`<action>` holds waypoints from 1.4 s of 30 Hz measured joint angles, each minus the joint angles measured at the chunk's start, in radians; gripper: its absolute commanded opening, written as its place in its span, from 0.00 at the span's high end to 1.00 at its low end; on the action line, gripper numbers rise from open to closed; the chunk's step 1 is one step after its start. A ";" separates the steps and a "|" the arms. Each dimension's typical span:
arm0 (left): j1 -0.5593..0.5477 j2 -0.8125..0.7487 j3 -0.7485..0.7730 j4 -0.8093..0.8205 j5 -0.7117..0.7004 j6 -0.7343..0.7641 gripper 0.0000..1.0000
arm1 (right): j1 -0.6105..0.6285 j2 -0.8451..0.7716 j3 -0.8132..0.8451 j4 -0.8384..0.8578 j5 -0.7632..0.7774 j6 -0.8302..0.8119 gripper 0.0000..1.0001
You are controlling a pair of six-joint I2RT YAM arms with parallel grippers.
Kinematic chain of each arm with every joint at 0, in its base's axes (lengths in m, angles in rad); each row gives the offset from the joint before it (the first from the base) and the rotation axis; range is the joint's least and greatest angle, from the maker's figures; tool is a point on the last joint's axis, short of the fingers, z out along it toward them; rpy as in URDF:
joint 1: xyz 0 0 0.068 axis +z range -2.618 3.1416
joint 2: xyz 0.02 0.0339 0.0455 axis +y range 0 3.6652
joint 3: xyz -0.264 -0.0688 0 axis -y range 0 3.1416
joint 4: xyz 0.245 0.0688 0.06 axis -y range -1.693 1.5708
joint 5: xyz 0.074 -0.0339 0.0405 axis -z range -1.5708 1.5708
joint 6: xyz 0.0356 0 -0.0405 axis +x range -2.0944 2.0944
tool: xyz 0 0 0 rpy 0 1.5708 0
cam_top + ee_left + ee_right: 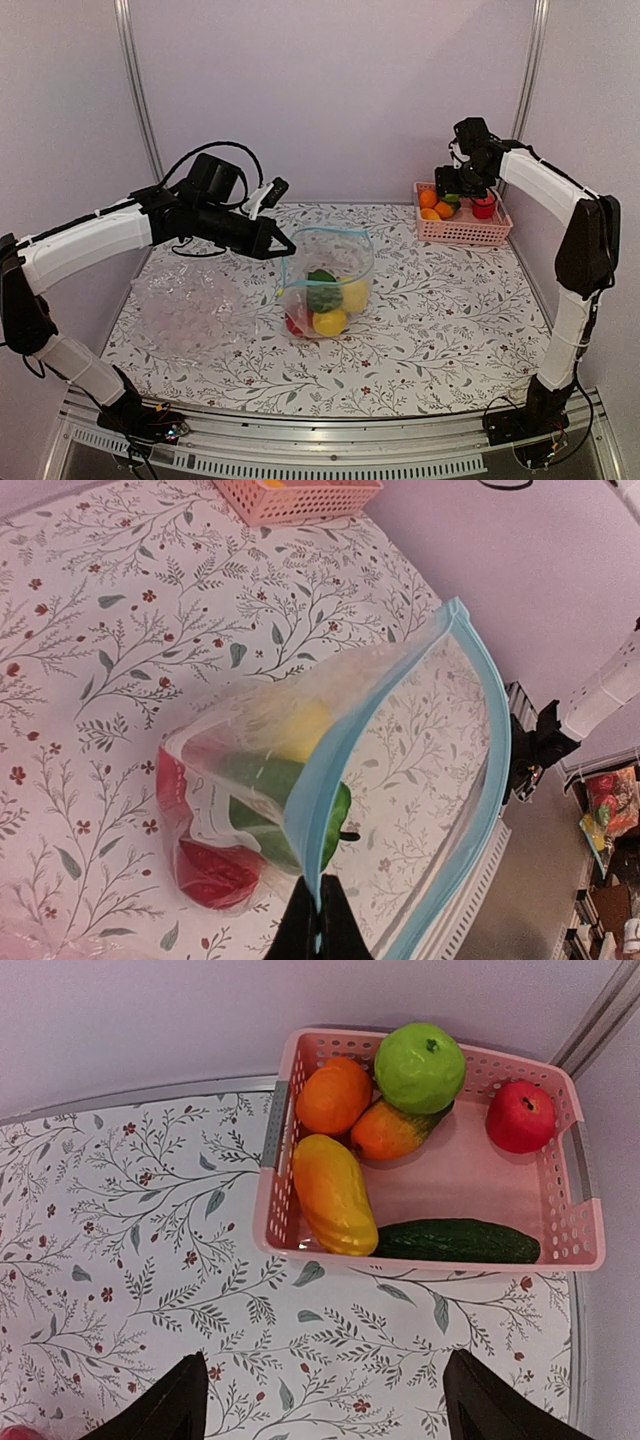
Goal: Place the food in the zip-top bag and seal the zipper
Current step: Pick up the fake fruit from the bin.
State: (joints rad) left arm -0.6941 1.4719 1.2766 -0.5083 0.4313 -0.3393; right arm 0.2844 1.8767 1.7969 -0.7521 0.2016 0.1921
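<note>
The clear zip-top bag stands mid-table with its mouth held up and gaping. Inside it lie a yellow fruit, a green one and a red one. My left gripper is shut on the blue-teal zipper at the mouth's near edge, as the left wrist view shows, with the gripper pinching the strip. My right gripper hangs open above the table just in front of the pink basket, nothing between its fingers.
The pink basket at the back right holds a green apple, an orange, a red apple, a cucumber and a yellow-orange fruit. Another crinkled clear plastic lies at the left.
</note>
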 measured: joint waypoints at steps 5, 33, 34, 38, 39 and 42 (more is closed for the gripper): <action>0.000 0.000 0.000 -0.001 0.000 0.000 1.00 | -0.061 0.177 0.204 -0.038 -0.091 -0.038 0.20; 0.000 0.000 0.000 -0.002 0.000 0.000 1.00 | -0.128 0.627 0.554 -0.160 -0.220 -0.196 0.22; 0.000 0.000 0.000 -0.002 0.000 0.000 1.00 | -0.128 0.633 0.554 -0.161 -0.224 -0.198 0.23; 0.000 0.000 0.000 -0.002 0.000 0.000 1.00 | -0.128 0.654 0.554 -0.164 -0.241 -0.207 0.25; 0.000 0.000 0.000 -0.002 0.000 0.000 1.00 | -0.128 0.659 0.555 -0.165 -0.244 -0.208 0.27; 0.000 0.000 0.000 -0.002 0.000 0.000 1.00 | -0.128 0.679 0.575 -0.174 -0.254 -0.212 0.31</action>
State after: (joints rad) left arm -0.6941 1.4719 1.2766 -0.5098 0.4313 -0.3397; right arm 0.1562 2.5553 2.3722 -0.9257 -0.0528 -0.0196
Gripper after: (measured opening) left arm 0.006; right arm 0.723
